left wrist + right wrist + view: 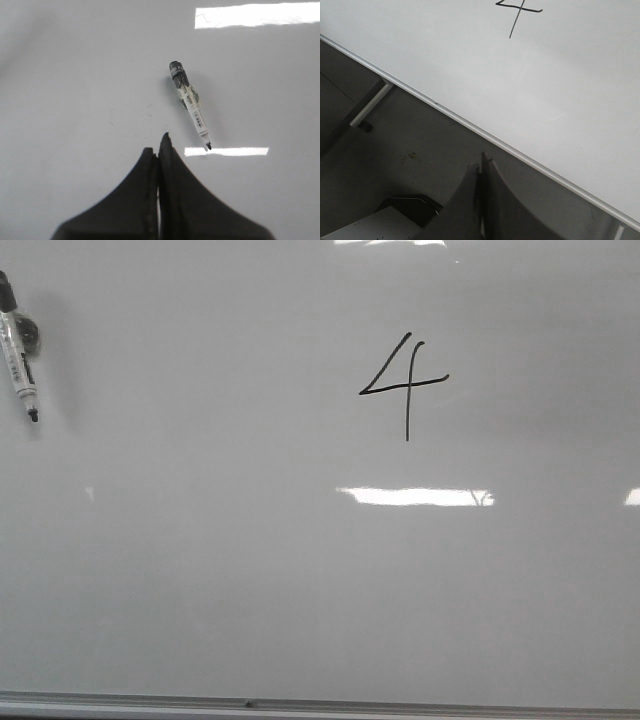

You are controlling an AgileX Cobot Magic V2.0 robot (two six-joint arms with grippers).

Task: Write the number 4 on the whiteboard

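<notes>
one whiteboard (200, 580) fills the front view, its metal edge strip along the near side. one number 4 (403, 383), thin and black, sits right of centre in the far half of the board, above a bright glare. one marker (18, 355) lies uncapped at the far left edge, tip toward the near side. two claws: the left claw (159, 150) is closed on nothing, well back from the marker; the right claw (481, 170) is closed on nothing, off the board's near edge.
</notes>
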